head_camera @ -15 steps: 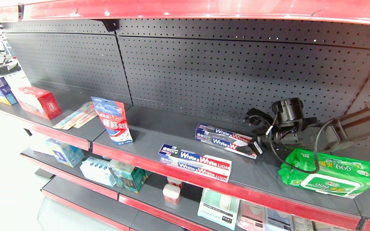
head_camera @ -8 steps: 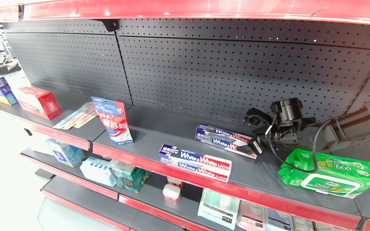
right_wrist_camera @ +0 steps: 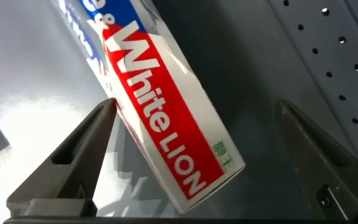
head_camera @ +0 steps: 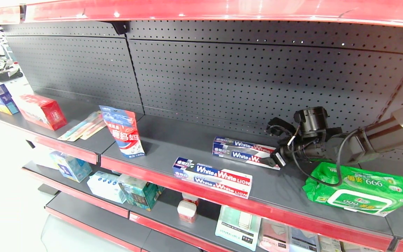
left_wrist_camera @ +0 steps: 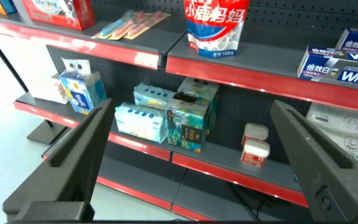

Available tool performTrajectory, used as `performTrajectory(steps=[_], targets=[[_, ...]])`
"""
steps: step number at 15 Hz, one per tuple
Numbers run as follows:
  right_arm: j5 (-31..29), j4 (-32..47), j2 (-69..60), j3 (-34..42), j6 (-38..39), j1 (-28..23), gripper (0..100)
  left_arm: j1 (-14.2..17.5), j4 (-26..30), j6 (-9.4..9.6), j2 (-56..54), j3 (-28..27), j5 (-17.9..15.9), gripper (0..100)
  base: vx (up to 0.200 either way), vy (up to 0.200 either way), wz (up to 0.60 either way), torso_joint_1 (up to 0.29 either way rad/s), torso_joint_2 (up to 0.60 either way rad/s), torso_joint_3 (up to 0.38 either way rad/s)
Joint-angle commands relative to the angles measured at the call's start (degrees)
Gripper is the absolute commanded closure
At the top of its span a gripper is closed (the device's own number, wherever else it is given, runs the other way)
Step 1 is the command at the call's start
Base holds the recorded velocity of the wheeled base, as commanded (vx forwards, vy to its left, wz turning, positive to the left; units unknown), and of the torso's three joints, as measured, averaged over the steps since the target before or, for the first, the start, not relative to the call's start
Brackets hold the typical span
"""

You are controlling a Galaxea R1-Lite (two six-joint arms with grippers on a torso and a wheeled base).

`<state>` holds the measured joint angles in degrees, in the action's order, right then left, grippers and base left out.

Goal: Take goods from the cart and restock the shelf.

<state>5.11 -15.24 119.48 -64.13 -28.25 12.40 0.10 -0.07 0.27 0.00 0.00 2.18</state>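
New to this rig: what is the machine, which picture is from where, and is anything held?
A two-armed robot faces a grey store shelf with red edging. One picture is from its head camera, two from its wrists. On the right arm, the jaws stand open around the end of the rear white-blue-red toothpaste box, gripping nothing. The left arm's jaws are open, empty, facing lower shelves. Also shelved: a second toothpaste box, a green wipes pack, a standing red-and-blue pouch.

Shelf (head_camera: 187, 140) is matt metal, rear toothpaste box (head_camera: 241, 153) glossy card, wipes pack (head_camera: 359, 189) shiny plastic.
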Motion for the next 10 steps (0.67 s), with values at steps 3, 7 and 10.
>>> performTrajectory(steps=[3,7,10], targets=[[-0.4,-0.1,0.4,0.0,-0.1,-0.1,0,0.0,0.0,0.0,0.0,0.0,0.0,0,0.0,0.0,0.0,0.0,0.0,0.0],[2.9,-0.1,-1.6,-0.1,3.5,-0.3,0,0.1,0.0,0.0,0.0,0.0,0.0,0,0.0,0.0,0.0,0.0,0.0,0.0],[2.9,0.0,-2.0,-0.9,6.0,-1.3,0,0.1,0.0,0.0,0.0,0.0,0.0,0,0.0,0.0,0.0,0.0,0.0,0.0]])
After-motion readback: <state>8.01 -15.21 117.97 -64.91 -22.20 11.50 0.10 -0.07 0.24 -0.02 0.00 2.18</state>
